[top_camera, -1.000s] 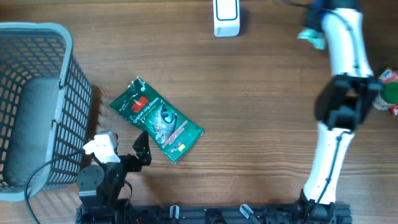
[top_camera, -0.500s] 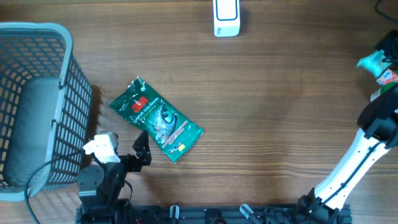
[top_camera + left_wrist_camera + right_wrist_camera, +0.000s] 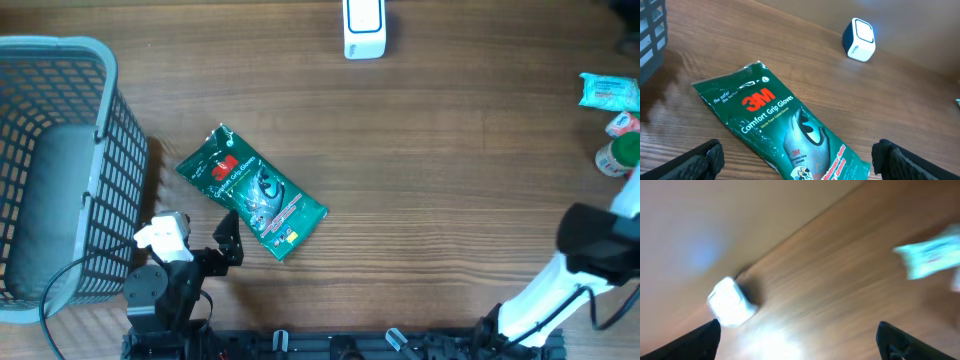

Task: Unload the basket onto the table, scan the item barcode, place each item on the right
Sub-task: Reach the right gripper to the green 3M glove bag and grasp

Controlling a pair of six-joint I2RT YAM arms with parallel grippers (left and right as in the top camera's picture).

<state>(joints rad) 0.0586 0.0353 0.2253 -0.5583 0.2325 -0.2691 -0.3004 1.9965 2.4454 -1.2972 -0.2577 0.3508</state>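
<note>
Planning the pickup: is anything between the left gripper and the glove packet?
Nothing visible does. The glove packet lies flat directly ahead of the open left gripper, uncovered.

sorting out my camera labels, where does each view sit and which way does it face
overhead: above the table, looking down at pack, basket, scanner; left arm and right arm show
left wrist: behind the left tool, facing across the pack toward the scanner; its fingertips show
right wrist: behind the right tool, blurred, facing scanner and teal packet; its fingertips show
shared: all three see the scanner
</note>
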